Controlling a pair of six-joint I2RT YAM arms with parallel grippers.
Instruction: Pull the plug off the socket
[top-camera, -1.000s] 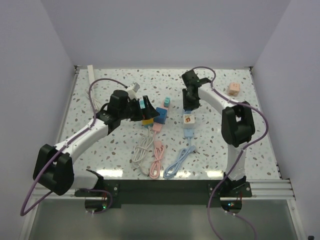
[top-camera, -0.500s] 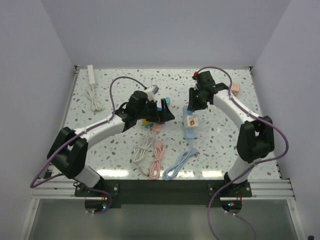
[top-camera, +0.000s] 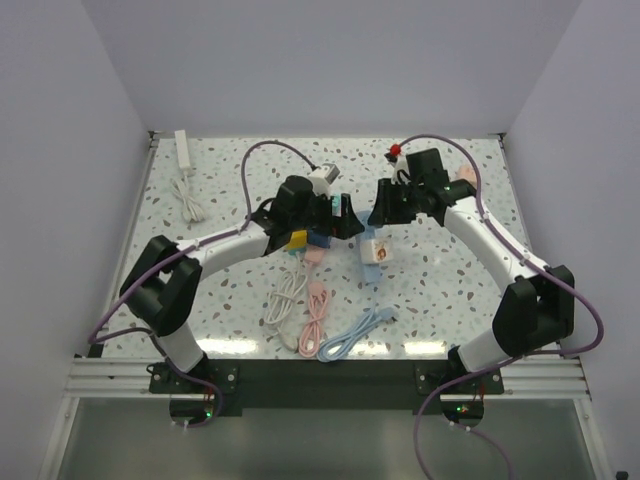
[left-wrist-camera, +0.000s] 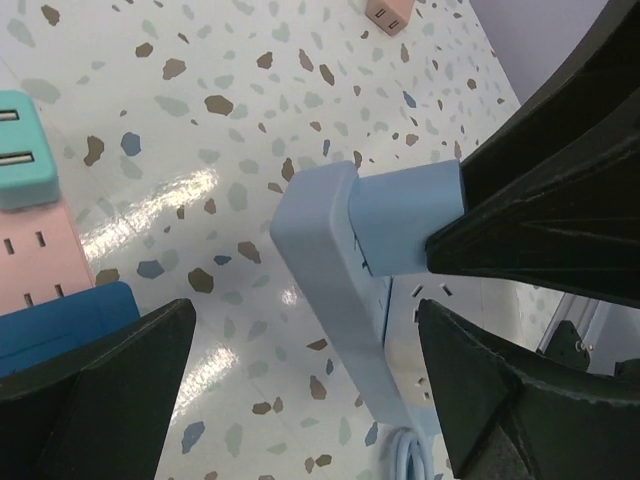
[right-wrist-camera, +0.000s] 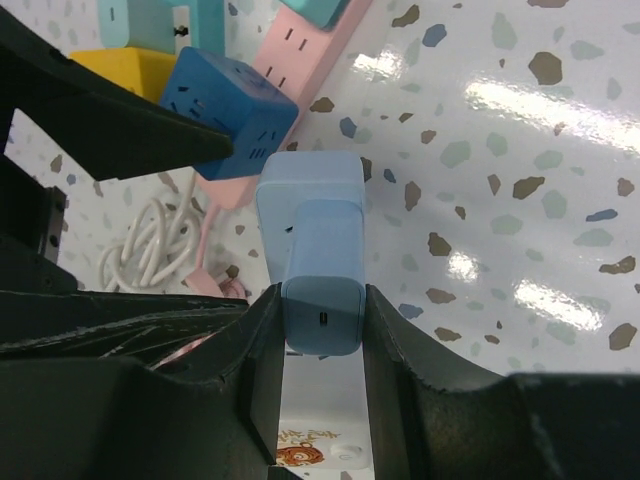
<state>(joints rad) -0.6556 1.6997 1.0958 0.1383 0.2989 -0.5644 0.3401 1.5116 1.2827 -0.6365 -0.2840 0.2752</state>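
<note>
Right gripper (right-wrist-camera: 322, 318) closed on the pale blue plug (right-wrist-camera: 322, 250), one finger pressed to each side of its body. The plug is seated in the socket face of the pale blue power strip (right-wrist-camera: 310, 180), at the end opposite the strip's cable. Left gripper (left-wrist-camera: 305, 312) is open, fingers spread wide, poised at that same end of the strip from the other side; as far as I can tell neither finger touches it. Key relation: the plug's long axis stands square to the strip's socket face and runs straight back between the right fingers, so that wrist is in line with it. Judgement: pull along that axis, away from the face; a sideways tug would lever the prongs. The strip looks unrestrained and has ridden up off the table with the plug. Dark blue cube socket (right-wrist-camera: 230, 105) sits just beside the strip's plug end.
</note>
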